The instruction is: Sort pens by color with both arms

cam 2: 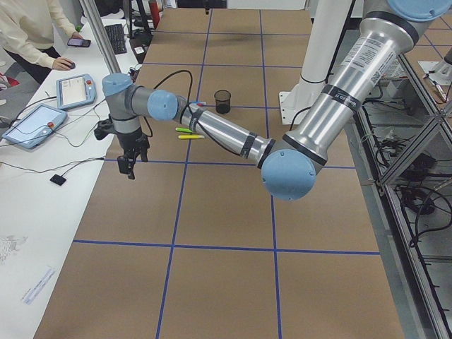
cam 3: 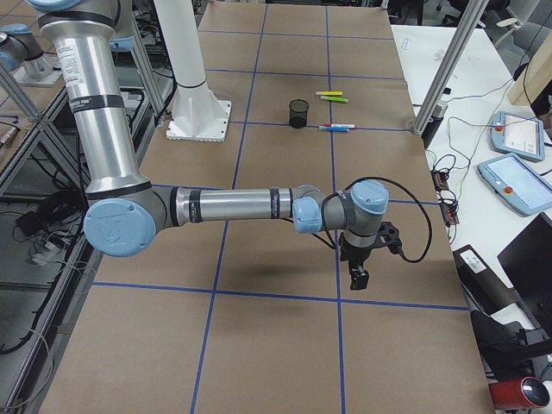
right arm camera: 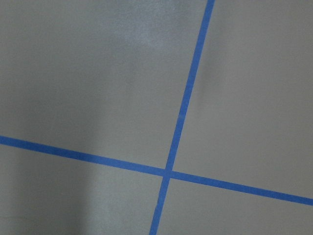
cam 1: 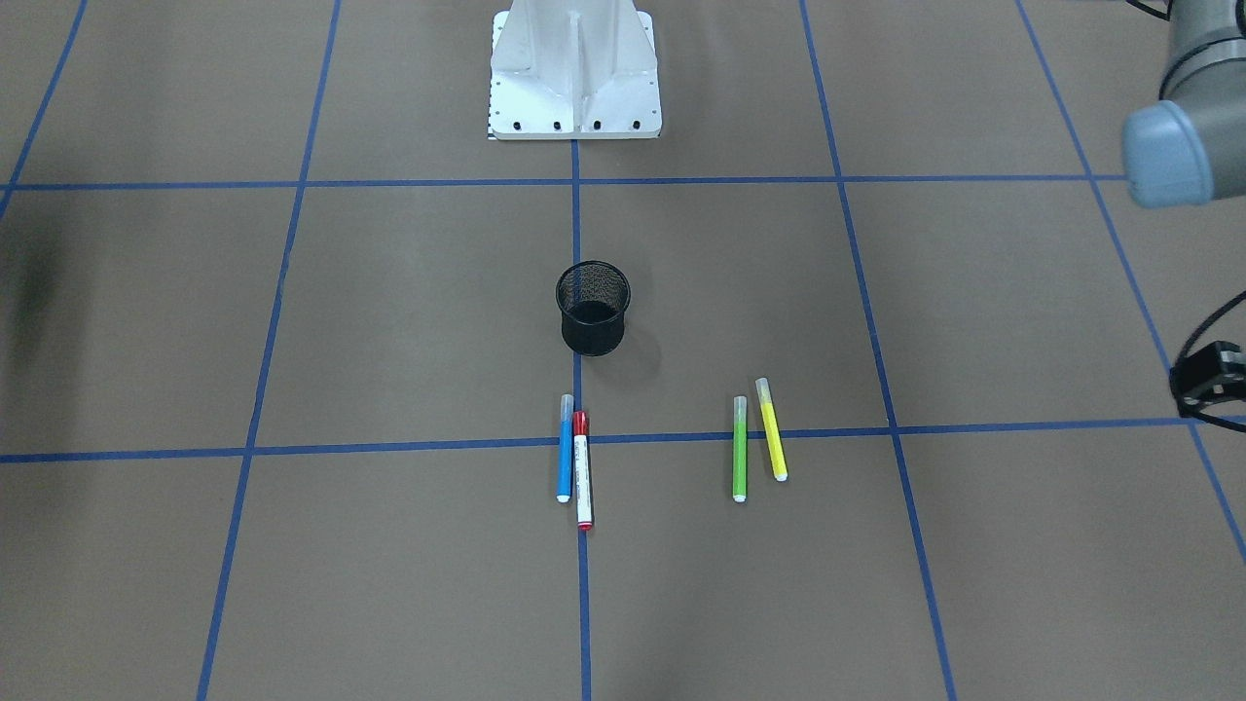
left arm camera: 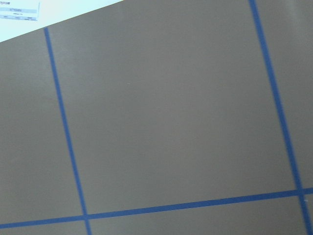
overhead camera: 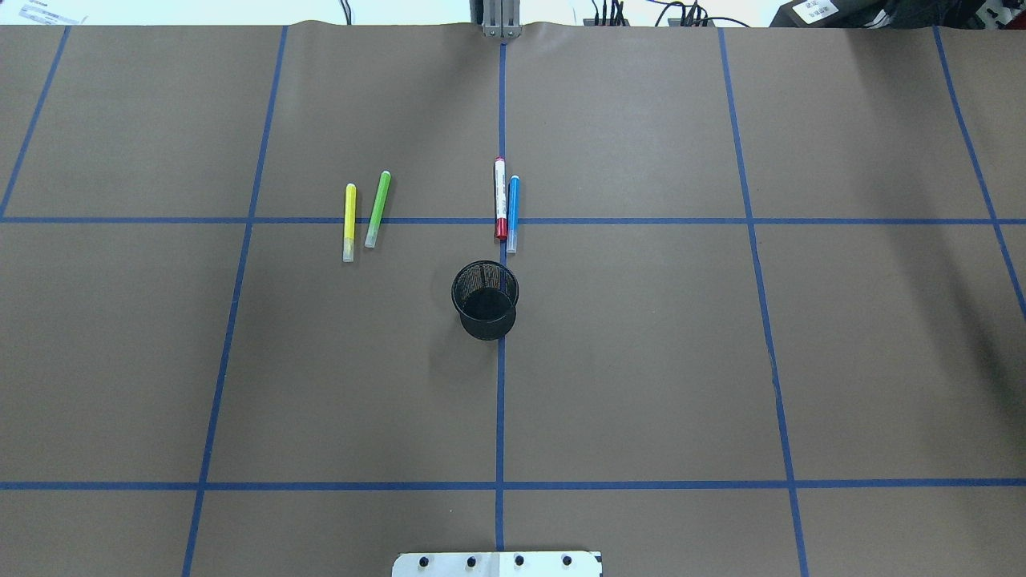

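Four pens lie on the brown table beyond the black mesh cup (overhead camera: 485, 298). The yellow pen (overhead camera: 349, 222) and the green pen (overhead camera: 377, 209) lie side by side on the left. The white-barrelled red-capped pen (overhead camera: 500, 199) and the blue pen (overhead camera: 513, 214) lie touching on the centre line. My left gripper (cam 2: 128, 172) hangs over the table's far-left edge, away from the pens. My right gripper (cam 3: 356, 280) hangs over the far-right part of the table. Both are open. Both wrist views show only bare table and blue tape, but for a corner of the white side table with a labelled paper in the left one.
The white pedestal (cam 1: 574, 73) stands at the robot's side of the table. Blue tape lines (overhead camera: 501, 401) grid the table. A side table holds teach pendants (cam 2: 32, 126), with a person (cam 2: 28, 32) behind. Another pendant (cam 3: 516, 185) lies by the right end.
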`<state>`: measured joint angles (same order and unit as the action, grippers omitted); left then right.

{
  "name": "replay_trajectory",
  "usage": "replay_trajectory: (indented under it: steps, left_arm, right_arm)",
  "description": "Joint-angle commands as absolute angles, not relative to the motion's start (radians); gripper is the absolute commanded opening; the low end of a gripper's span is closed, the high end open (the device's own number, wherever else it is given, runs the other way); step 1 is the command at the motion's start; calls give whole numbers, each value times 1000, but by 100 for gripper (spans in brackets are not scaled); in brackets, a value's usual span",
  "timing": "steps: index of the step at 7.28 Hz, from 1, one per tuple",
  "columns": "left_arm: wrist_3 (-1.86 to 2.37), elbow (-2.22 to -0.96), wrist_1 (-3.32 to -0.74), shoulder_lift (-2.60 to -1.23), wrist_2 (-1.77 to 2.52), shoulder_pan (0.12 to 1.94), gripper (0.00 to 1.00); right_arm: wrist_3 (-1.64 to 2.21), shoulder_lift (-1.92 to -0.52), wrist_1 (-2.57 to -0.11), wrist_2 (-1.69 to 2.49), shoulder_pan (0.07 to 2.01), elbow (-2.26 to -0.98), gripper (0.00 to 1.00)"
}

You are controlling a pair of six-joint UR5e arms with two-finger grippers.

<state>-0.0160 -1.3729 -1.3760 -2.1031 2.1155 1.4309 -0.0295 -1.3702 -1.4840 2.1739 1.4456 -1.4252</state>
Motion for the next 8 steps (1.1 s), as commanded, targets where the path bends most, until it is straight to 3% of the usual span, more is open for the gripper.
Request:
replay_trajectory:
  steps: [1,4,8]
  left_arm:
    - [-232,-1205,-1488,-2056,2155,1560,99]
    - [-310,-1183,-1587,-1944,2221,1618,99]
    - [-348,-1135,-1628,-1936,2220,1649,99]
  right_arm:
    - [-26,-1373,-1480,2180,1451,-1399,99]
    - [-28,-1414,-1480,2241,1479,-1388,99]
    - [-29,-1437,-1479,2249,1499,-1388,99]
